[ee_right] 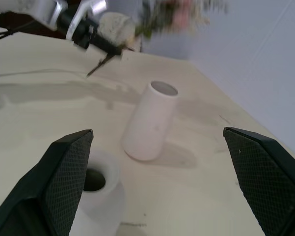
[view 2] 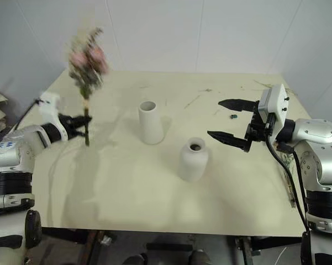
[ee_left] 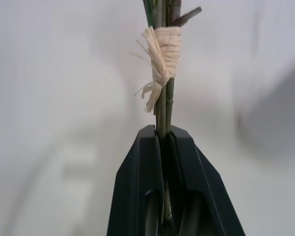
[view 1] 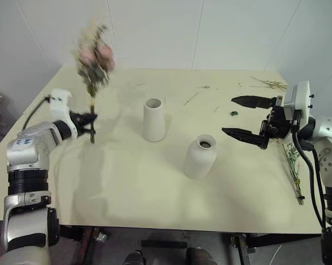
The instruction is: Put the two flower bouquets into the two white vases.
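Holding the rose bouquet (view 1: 94, 58) upright by its stems above the table's left edge, the left end effector (view 1: 90, 122) is clamped tight, while the right end effector (view 1: 244, 117) gapes wide, empty, near the right edge. Step 1 of 2 looks underway: next, I'd guess, the stems must be carried over the tall vase (view 1: 153, 120) mid-table and lowered into its mouth; the round vase (view 1: 200, 156) and the slim bouquet (view 1: 293, 160) by the right edge wait.

Head pair looks down over the table (view 1: 154, 193); wrist views sit close, perhaps level.

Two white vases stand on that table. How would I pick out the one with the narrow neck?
Start at the cream table. Near its middle stand two white vases; the rounder vase is nearer the front edge, toward the open right gripper. Unlike the tall tapered vase, it bulges, then narrows to a small dark mouth.
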You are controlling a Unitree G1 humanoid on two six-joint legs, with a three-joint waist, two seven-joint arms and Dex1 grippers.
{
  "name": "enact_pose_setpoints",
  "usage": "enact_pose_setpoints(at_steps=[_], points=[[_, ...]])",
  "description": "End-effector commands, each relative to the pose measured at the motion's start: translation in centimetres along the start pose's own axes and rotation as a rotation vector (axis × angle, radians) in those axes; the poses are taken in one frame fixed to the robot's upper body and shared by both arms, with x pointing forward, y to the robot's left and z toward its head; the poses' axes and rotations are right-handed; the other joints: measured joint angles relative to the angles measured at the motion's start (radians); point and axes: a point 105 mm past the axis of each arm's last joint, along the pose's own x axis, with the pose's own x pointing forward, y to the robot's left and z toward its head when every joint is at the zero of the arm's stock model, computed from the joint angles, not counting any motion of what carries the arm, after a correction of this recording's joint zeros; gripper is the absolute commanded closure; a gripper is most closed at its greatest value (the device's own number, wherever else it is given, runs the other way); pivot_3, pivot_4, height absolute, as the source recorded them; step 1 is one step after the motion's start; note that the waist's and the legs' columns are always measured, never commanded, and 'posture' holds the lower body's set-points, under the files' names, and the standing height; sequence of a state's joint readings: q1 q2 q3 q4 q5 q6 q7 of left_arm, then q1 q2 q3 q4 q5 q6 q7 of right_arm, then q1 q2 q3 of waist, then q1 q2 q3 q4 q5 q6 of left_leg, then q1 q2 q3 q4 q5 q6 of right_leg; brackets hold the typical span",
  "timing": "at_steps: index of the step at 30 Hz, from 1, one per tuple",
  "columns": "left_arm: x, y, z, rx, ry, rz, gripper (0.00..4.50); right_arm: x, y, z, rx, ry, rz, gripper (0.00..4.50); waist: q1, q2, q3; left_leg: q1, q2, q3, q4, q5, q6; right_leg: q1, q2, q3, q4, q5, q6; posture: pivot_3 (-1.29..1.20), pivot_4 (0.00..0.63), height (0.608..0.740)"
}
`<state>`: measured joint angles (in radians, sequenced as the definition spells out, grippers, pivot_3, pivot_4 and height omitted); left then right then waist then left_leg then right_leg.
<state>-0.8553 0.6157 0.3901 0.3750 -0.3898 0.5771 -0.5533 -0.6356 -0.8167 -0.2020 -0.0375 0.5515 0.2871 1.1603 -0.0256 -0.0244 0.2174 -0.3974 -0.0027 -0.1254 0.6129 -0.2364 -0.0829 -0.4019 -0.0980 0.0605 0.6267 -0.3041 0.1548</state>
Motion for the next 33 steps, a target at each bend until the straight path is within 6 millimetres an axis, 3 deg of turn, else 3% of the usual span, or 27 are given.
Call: enact_pose_setpoints(at_steps=[1,8,15,24,33], points=[[-0.2,-3.2,5.8,0.003,-0.321,-0.200,4.46,-0.8,-0.4,1.3,-0.050,-0.012,-0.035,0.00,0.000,0.000,0.000,-0.001,0.000,0.000,0.001,0.000,-0.001,0.000,0.000,0.000,0.000,0.000,0.000,0.00,0.150,0.740],[1.6,-8.8,7.5,-0.080,-0.425,-0.544,4.46,-0.7,-0.5,1.1,-0.049,-0.013,-0.064,0.00,-0.001,0.000,0.000,-0.001,0.000,0.000,0.001,0.000,0.000,0.000,0.000,0.000,-0.001,0.001,0.001,0.00,0.150,0.740],[4.1,-11.2,6.1,-0.063,-0.406,-0.656,4.46,-0.9,-0.3,1.3,-0.053,-0.020,-0.094,0.00,-0.003,0.000,0.000,-0.001,0.000,0.000,0.002,0.000,0.000,0.000,0.001,0.000,0.000,0.001,0.002,0.00,0.150,0.740],[6.3,-11.9,3.8,-0.061,-0.425,-0.655,4.46,-1.6,0.2,1.6,-0.058,-0.019,-0.153,0.00,-0.002,0.000,0.000,-0.003,-0.001,0.001,0.002,0.000,0.000,-0.001,0.001,0.000,-0.001,0.001,0.002,0.00,0.150,0.740],[7.0,-12.4,6.1,-0.109,-0.491,-0.682,4.46,-2.1,0.8,1.7,-0.051,-0.008,-0.185,0.00,-0.003,0.000,0.000,-0.007,-0.001,0.001,0.002,0.000,0.001,-0.006,0.001,0.000,0.000,0.001,0.002,0.00,0.150,0.740]])
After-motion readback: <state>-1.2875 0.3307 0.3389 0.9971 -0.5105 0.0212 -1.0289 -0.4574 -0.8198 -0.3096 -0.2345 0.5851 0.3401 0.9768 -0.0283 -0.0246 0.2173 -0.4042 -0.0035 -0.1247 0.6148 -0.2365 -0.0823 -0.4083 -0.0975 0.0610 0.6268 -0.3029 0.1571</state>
